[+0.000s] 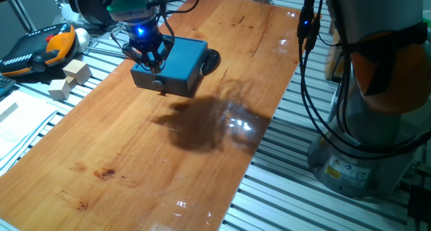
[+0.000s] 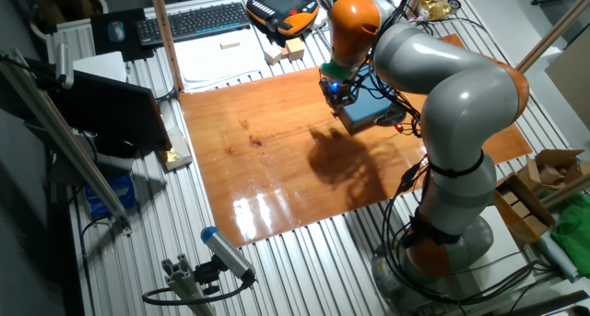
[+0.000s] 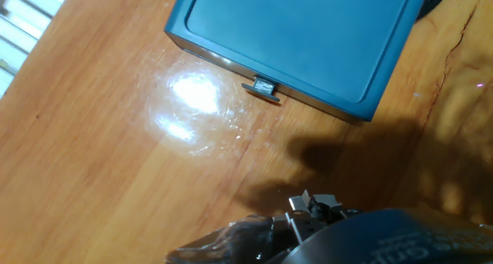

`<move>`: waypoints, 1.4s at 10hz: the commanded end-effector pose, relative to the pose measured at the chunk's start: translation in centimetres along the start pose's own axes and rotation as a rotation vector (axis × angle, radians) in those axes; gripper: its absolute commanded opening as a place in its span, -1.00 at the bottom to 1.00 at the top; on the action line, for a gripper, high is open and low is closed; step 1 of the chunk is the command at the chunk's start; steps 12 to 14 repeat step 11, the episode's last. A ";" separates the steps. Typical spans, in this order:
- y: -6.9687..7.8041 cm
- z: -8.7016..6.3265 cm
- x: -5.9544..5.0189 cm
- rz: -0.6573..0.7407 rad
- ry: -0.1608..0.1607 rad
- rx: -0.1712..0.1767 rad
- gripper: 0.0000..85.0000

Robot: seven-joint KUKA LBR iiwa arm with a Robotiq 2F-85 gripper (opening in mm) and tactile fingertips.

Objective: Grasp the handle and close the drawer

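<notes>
The bright blue box casing (image 1: 180, 59) stands at the far end of the wooden table (image 1: 155, 157). The drawer's darker front panel (image 1: 165, 83) sits flush with the casing, and the handle (image 1: 159, 85), a small grey knob, sticks out of it. In the hand view the handle (image 3: 262, 88) is free and nothing touches it. My gripper (image 1: 152, 64) hovers in front of the box's handle side, well above the handle. It also shows in the other fixed view (image 2: 339, 97). Its fingers are dark and bunched, so their gap is unclear.
A black round object (image 1: 212, 59) lies at the right side of the box. Wooden blocks (image 1: 71, 79) and an orange and black pendant (image 1: 40, 49) lie off the table's left edge. The robot base (image 1: 363, 143) and cables (image 1: 306, 69) stand to the right. A keyboard (image 2: 194, 21) lies beyond the table.
</notes>
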State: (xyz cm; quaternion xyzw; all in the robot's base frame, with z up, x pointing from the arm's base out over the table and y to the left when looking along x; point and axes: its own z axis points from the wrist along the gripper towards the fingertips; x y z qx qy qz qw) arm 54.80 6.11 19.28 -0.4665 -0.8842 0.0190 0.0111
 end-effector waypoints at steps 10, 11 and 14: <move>-0.4 -0.1 -0.1 -0.039 0.012 0.007 -0.95; -0.4 -0.1 -0.1 -0.039 0.015 0.005 -0.95; -0.4 -0.1 -0.1 -0.039 0.015 0.005 -0.95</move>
